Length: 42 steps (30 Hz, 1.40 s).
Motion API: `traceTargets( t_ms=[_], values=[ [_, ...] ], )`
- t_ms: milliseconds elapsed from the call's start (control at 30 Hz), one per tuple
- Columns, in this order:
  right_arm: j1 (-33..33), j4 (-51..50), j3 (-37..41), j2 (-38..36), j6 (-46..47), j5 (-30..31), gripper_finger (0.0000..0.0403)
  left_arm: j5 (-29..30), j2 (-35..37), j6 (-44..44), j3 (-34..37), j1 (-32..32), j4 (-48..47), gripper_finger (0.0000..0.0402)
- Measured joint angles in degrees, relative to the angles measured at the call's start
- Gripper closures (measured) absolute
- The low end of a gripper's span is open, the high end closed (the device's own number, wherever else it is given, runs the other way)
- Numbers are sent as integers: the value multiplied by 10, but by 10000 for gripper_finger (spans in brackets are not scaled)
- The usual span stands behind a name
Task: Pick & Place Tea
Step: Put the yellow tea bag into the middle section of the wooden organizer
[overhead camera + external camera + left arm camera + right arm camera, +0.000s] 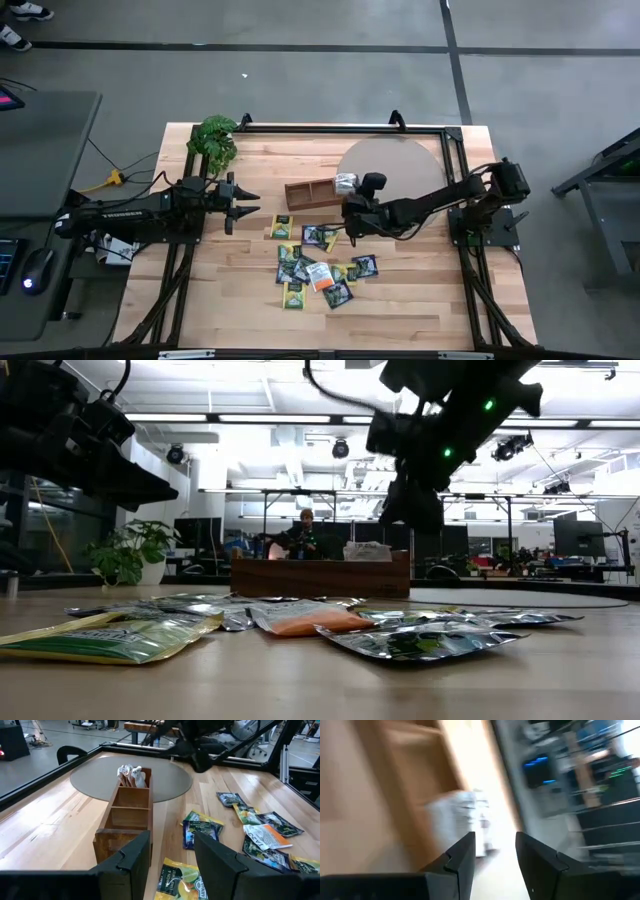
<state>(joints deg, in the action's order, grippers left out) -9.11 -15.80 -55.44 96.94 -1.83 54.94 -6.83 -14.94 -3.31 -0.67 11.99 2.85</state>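
High view: tea sachets lie scattered flat on the table, just beside the wooden tray, whose end compartment holds silver-grey sachets. The right gripper hangs above the pile's edge near the tray, jaws parted with nothing between them. The left gripper waits beside the plant, jaws apart and empty.

Wooden tray beside grey round mat; plant at corner.
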Motion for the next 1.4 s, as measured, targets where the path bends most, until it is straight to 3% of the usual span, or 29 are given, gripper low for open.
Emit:
traceTargets(
  t_ms=[267, 433, 667, 933, 1400],
  values=[
    [-9, -54, 0, -67, 210, -227, 266, 0, 0, 0, 0, 0, 0, 252],
    [-20, -58, 0, -97, 226, -396, 266, 0, 0, 0, 0, 0, 0, 252],
    [-52, -51, 0, -78, 248, -530, 266, 0, 0, 0, 0, 0, 0, 252],
    [-84, -17, 0, -34, 274, -578, 266, 0, 0, 0, 0, 0, 0, 252],
    [-93, -5, 0, 30, 286, -554, 266, 0, 0, 0, 0, 0, 0, 252]
  ],
)
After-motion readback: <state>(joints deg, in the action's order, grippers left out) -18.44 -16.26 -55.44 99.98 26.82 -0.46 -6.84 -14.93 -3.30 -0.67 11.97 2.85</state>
